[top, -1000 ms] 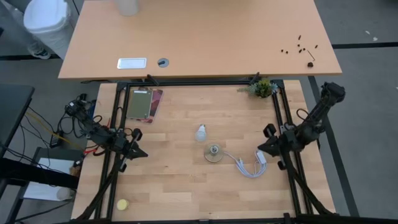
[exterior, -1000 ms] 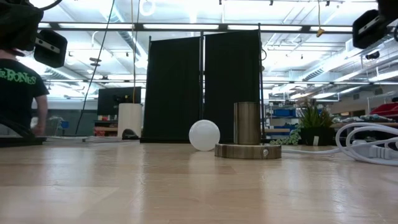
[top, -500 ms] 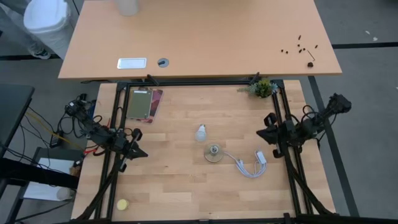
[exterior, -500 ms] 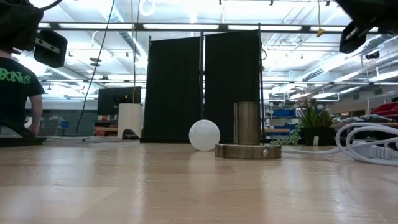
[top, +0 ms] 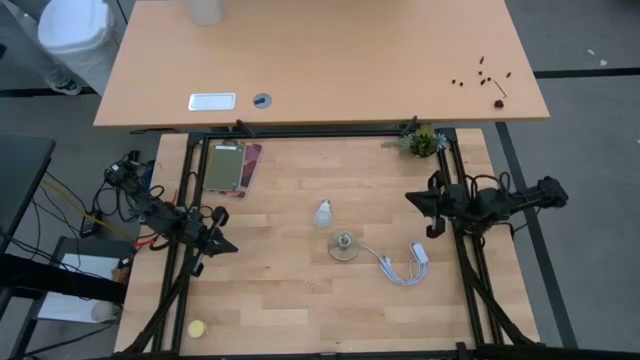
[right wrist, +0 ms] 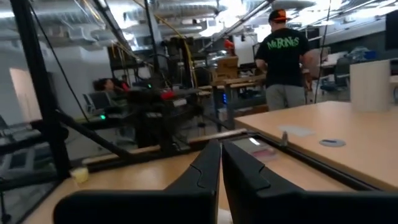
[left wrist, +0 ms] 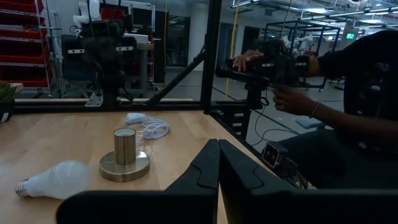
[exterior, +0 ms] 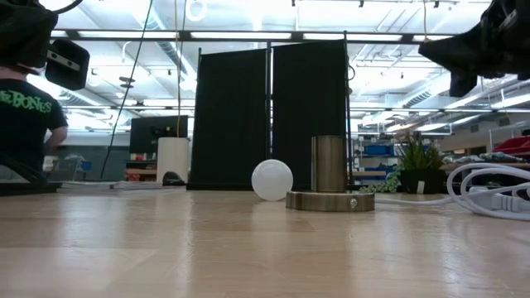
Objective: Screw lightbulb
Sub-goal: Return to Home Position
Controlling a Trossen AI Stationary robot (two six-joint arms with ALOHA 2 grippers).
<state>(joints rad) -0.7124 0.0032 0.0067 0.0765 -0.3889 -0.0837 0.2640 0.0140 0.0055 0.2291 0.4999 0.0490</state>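
The white lightbulb lies on its side on the wooden table, its screw base toward the far edge; it also shows in the low view and the left wrist view. The brass disc socket stands just near of it, its white cable trailing right. My left gripper is shut and empty at the table's left edge. My right gripper is shut and empty above the table's right side, well right of the bulb.
A flat phone-like pad lies at the far left, a small plant at the far right corner, a yellow blob at the near left. Black frame rails run along the table's sides. A person stands in the room behind.
My right gripper has swung from the table's right edge toward the far edge and a little toward the left, the arm now stretching out more level. It has stayed shut. The bulb and socket have not moved.
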